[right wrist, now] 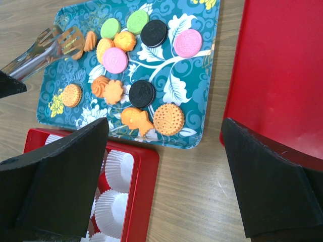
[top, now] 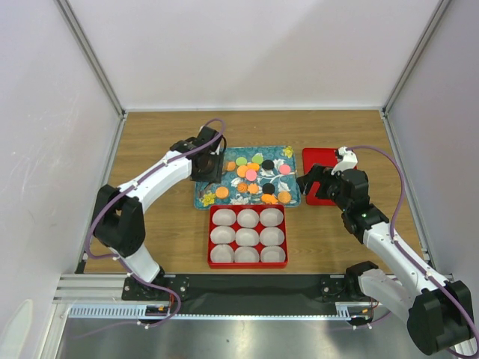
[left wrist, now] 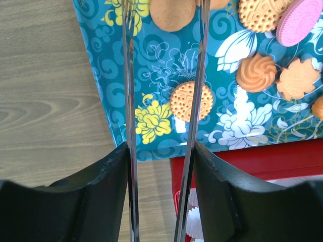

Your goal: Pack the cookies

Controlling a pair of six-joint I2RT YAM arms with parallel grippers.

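Several cookies [top: 254,176], mostly orange with some pink, green and black, lie on a teal flowered tray [top: 202,202]. My left gripper [top: 206,166] is shut on metal tongs [left wrist: 128,75], whose blades run out between its fingers [left wrist: 217,176]. The tongs' slotted tips [right wrist: 68,43] sit at an orange cookie [right wrist: 90,40] near the tray's far left; I cannot tell whether they grip it. A round orange cookie [left wrist: 190,101] lies just right of the blades. My right gripper [top: 310,183] is open and empty, above the table by the tray's right edge [right wrist: 202,136].
A red box [top: 212,238] with several white paper cups [top: 247,236], all empty, stands right in front of the tray. A flat red lid [top: 318,161] lies right of the tray, under my right wrist. Grey walls enclose the wooden table.
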